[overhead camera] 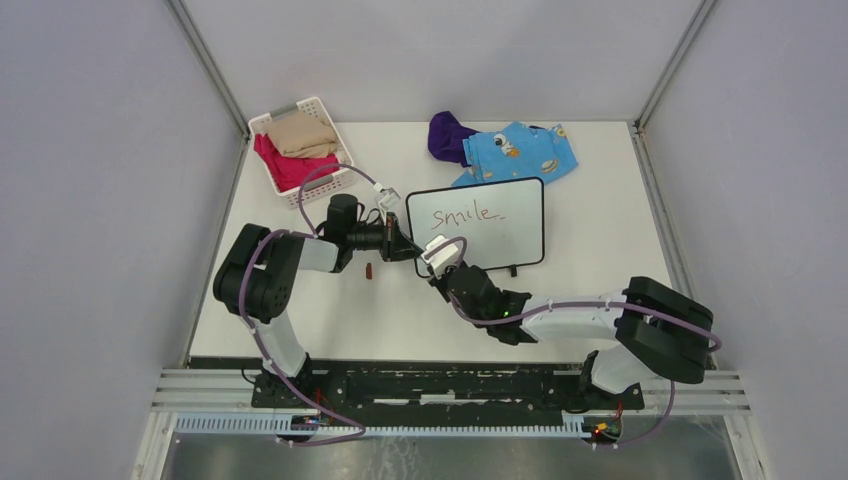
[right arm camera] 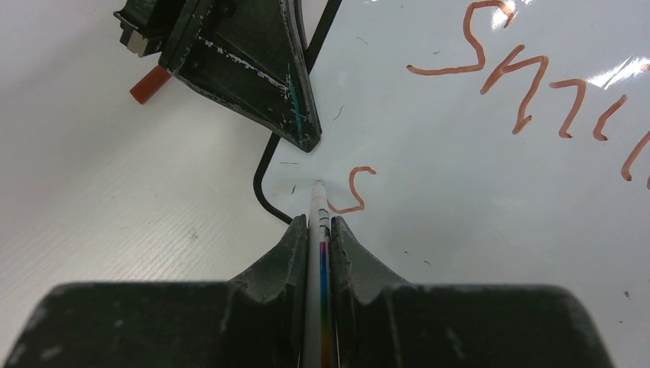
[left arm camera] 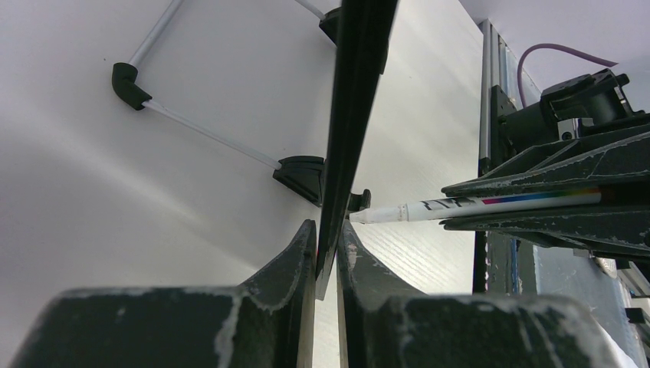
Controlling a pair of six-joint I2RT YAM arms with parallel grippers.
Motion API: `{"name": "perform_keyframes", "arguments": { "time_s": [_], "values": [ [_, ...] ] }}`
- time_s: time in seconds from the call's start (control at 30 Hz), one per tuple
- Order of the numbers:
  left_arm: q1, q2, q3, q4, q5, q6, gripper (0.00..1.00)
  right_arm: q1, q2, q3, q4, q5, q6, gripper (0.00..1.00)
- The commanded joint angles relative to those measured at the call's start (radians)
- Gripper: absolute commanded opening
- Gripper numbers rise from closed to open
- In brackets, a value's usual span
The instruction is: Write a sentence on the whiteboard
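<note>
While the left pincer (left arm camera: 328, 239) clamps the whiteboard (overhead camera: 505, 240) edge, right pincer (right arm camera: 319, 227) closed on a marker (left arm camera: 475, 205), tip beside a lone "s" (right arm camera: 356, 190), below the sentence (overhead camera: 463, 214) reading "smile"

on the whiteboard (overhead camera: 515, 238), the sentence (overhead camera: 464, 213) reads "smile", with a lone "s" (right arm camera: 355, 190) beneath it.

White table (overhead camera: 620, 260) boxed in by plain grey walls (overhead camera: 90, 200).
Joined to the back wall (overhead camera: 430, 50) at slim metal corner posts (overhead camera: 208, 70); aluminium rails (overhead camera: 450, 385) and a slotted cable duct (overhead camera: 450, 425) along the near edge, brushed metal surface (overhead camera: 450, 462) below; soft, even light, only faint shadows on the tabletop.
</note>
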Motion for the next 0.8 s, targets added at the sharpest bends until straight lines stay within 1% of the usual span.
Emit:
{"name": "perform_keyframes", "arguments": {
  "time_s": [0.0, 0.17, 0.33, 0.77],
  "values": [
    [-0.005, 0.007, 0.011, -0.051, -0.108, 0.06, 0.02, -0.003, -0.007, 0.045, 0.029, -0.01, -0.001, 0.0],
    [-0.004, 0.008, 0.01, -0.051, -0.109, 0.06, 0.02, -0.002, -0.102, -0.01, 0.023, -0.016, 0.018, 0.0],
    [-0.003, 0.011, 0.013, -0.061, -0.111, 0.065, 0.02, -0.013, -0.171, -0.024, 0.013, 0.034, -0.009, 0.0],
    [-0.005, 0.009, 0.013, -0.061, -0.111, 0.064, 0.02, -0.058, -0.14, -0.03, 0.036, 0.041, -0.009, 0.0]
  ]
}}
